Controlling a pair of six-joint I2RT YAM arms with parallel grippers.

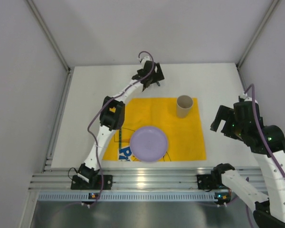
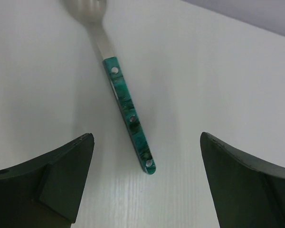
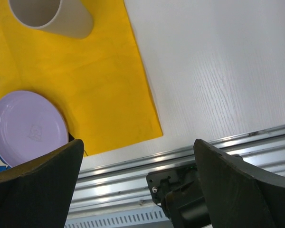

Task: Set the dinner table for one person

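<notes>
A fork [image 2: 129, 114] with a mottled teal handle and steel head lies flat on the white dinner table [image 2: 218, 76], at its far middle. My left gripper [image 2: 146, 138] hovers over the handle's end, open, with one finger on each side and not touching it. In the top view the left gripper [image 1: 152, 80] is just beyond the yellow placemat [image 1: 180, 137]. A lilac plate [image 1: 148, 143] and a beige cup [image 1: 184, 106] stand on the placemat. My right gripper [image 1: 220, 128] is open and empty, raised above the bare table to the right of the placemat.
The silver rail [image 1: 147, 180] runs along the near edge, with both arm bases on it. Pale walls enclose the table [image 1: 95, 109]. The right wrist view shows the cup [image 3: 52, 16], plate [image 3: 28, 126], placemat corner [image 3: 104, 85] and rail [image 3: 204, 152].
</notes>
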